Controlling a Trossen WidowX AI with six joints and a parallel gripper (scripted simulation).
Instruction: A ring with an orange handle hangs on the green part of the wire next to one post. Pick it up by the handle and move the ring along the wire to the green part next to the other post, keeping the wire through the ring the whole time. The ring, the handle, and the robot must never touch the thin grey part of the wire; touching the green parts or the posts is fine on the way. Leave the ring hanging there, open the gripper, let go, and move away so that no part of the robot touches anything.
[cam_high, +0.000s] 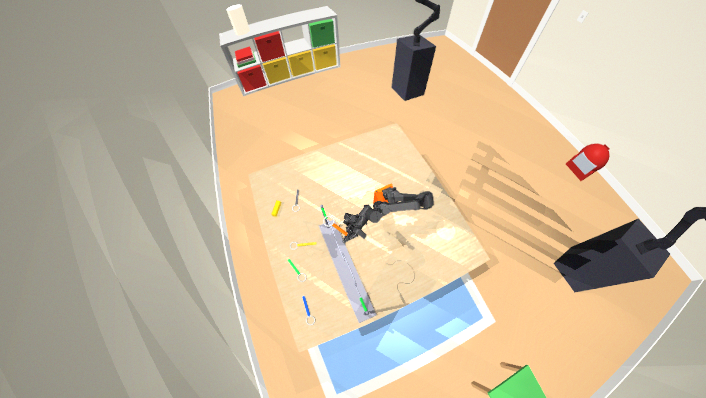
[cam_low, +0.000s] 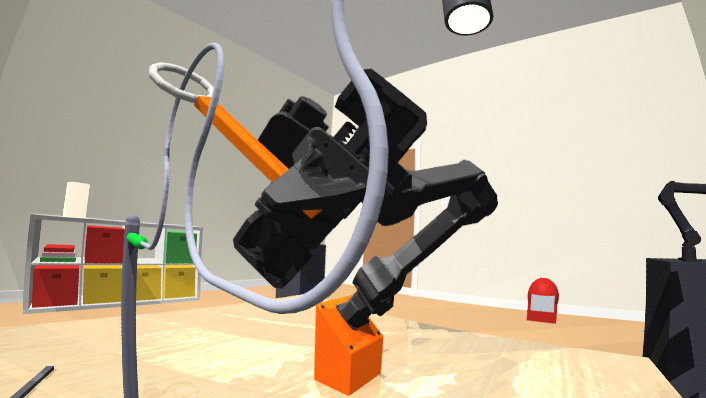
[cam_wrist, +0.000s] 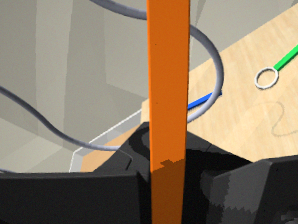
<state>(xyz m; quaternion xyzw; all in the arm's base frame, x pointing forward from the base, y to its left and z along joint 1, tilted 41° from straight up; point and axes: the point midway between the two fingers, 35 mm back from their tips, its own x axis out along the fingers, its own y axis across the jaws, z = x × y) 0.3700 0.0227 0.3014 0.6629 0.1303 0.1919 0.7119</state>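
The orange handle (cam_high: 340, 229) (cam_low: 240, 137) (cam_wrist: 169, 75) slants up and away from my gripper (cam_high: 346, 233) (cam_low: 281, 179) (cam_wrist: 154, 131), which is shut on its lower part. The white ring (cam_low: 170, 90) at its far end lies nearly flat near the top of a tall wire loop. One strand of the grey wire (cam_low: 377, 150) (cam_wrist: 220, 75) passes through the ring; the other crosses in front of the handle close to the ring. Whether they touch cannot be told. One green part (cam_high: 324, 212) (cam_low: 136, 240) is by the far post (cam_low: 129, 310); the other green part (cam_high: 364, 305) is at the opposite end.
A deep wire bend hangs in front of my gripper and wrist in the exterior view. On the table (cam_high: 425, 250) lie spare rings with yellow, green (cam_wrist: 287, 57), blue (cam_high: 306, 306) and grey handles, and a yellow block (cam_high: 276, 208). A grey base strip (cam_high: 345, 270) lies under the wire.
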